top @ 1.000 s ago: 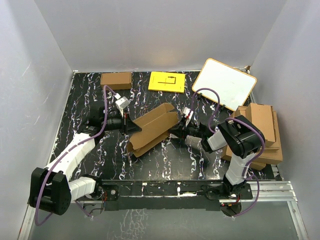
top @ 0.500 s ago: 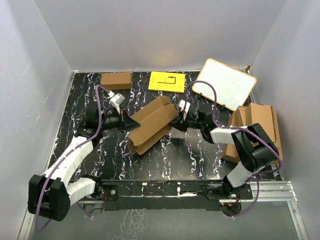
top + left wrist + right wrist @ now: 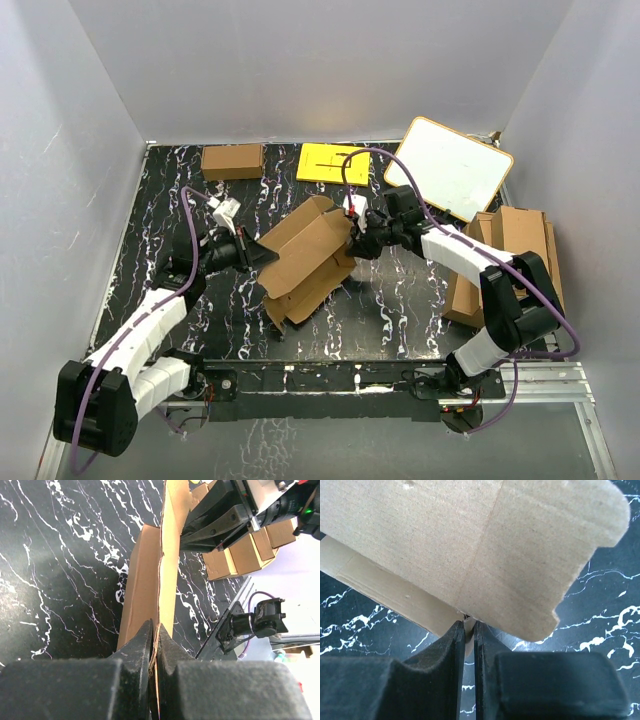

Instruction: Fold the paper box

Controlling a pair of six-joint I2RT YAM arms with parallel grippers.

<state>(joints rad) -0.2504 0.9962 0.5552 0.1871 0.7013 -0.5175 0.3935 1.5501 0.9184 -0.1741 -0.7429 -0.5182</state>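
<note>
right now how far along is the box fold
Done: the paper box is opened into a trough, walls raised. In hand: the left tool and right tool each pinch a thin cardboard edge at opposite ends. Left: the flaps hang loose and the ends look open, nothing tucked.

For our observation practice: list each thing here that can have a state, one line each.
paper box: half-formed, end flaps open, gripped on two sides.
left gripper: shut on a box wall.
right gripper: shut on a box flap.
smaller carton: closed, lying flat.
yellow sheet: lying flat.
</note>
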